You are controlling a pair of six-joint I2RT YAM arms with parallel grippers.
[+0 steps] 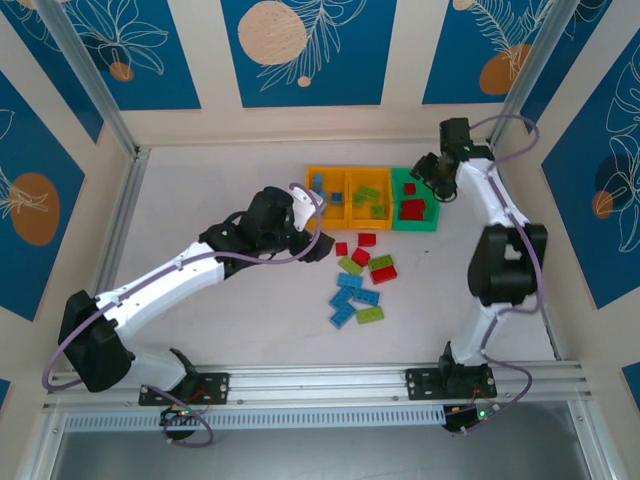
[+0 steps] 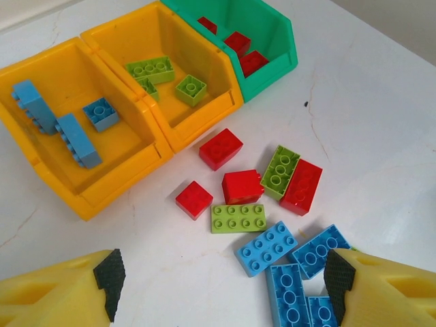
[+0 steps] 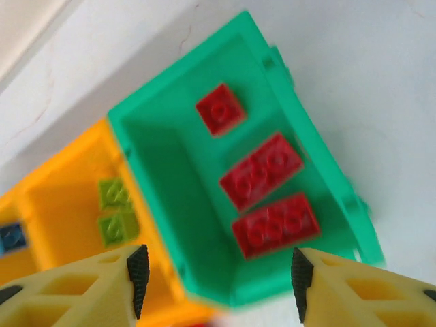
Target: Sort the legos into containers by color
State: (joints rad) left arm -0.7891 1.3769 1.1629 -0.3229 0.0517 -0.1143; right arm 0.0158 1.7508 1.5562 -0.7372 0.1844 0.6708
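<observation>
Three red legos (image 3: 262, 170) lie inside the green bin (image 3: 177, 184), the right fingers (image 3: 138, 272) hovering above it parted and empty, while loose red, lime and blue legos (image 2: 242, 186) lie on the surface (image 2: 381, 122) near that bin, beneath the left fingers (image 2: 109, 283), which are spread wide and hold nothing.

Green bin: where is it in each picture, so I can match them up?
Top external: green bin, right end of the bin row, above centre.
Left wrist: green bin at the top edge, middle.
Right wrist: green bin at centre.
Shared landmark: the orange-yellow bin holding lime green legos adjoining it.
</observation>
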